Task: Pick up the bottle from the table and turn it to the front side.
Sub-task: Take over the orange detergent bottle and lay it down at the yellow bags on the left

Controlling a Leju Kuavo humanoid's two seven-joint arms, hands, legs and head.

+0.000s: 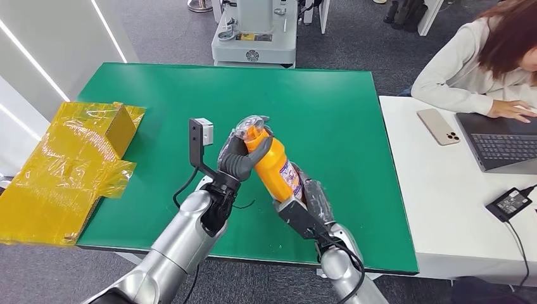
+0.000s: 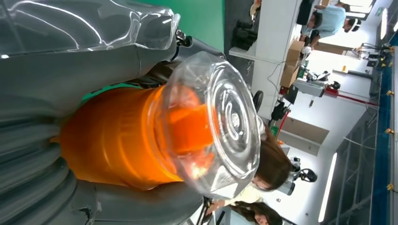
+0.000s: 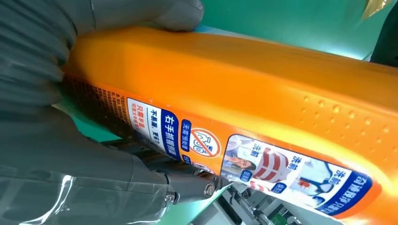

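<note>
An orange bottle with a clear plastic cap is held tilted above the green table, cap end away from me. My left hand grips its neck just below the cap. My right hand holds the lower body from underneath. In the left wrist view the clear cap and orange neck sit between my grey fingers. In the right wrist view the bottle shows a printed label facing the camera, with my fingers wrapped around it.
A yellow plastic-wrapped box lies at the table's left edge. On a white desk to the right are a phone, a laptop and a charger; a person sits there. A machine base stands behind the table.
</note>
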